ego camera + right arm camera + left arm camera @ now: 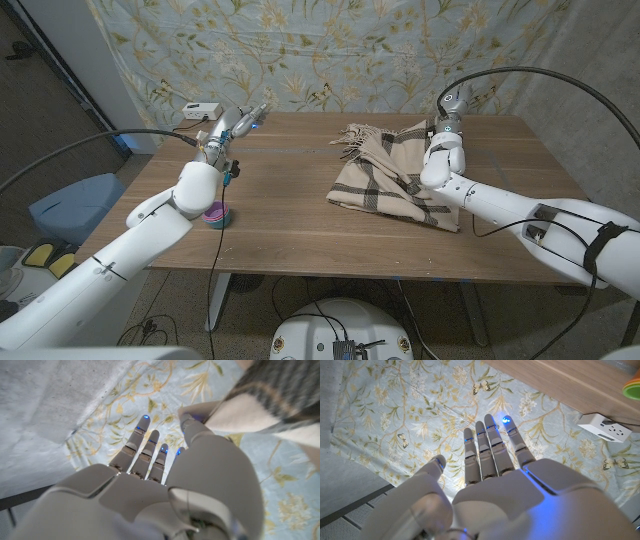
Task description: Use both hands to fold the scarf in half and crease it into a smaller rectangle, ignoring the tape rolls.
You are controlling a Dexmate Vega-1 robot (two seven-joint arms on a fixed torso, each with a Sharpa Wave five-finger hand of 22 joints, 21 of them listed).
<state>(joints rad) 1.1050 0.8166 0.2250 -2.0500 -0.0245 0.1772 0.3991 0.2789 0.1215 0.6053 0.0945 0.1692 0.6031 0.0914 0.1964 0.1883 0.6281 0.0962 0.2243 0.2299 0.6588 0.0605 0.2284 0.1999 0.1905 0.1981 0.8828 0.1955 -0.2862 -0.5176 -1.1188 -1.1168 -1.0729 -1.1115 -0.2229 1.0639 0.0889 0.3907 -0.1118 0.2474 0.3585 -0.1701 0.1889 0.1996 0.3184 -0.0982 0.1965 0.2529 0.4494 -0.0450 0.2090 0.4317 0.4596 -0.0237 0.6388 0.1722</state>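
Note:
The beige plaid scarf [390, 178] lies crumpled on the right half of the wooden table [290, 215], its fringe [355, 135] toward the back. My right hand [453, 103] is raised over the scarf's far right corner with its fingers [145, 445] straight and nothing between them. A fold of the scarf [260, 400] lies against the outer side of the thumb. My left hand [235, 125] hovers over the table's back left, well away from the scarf. Its fingers [490, 450] are stretched out and hold nothing.
A pink and teal tape roll [217, 213] sits beside my left forearm; its edge [632, 385] also shows in the left wrist view. A white power strip [202, 110] [605, 427] lies at the back left corner. A floral curtain [330, 50] hangs behind the table.

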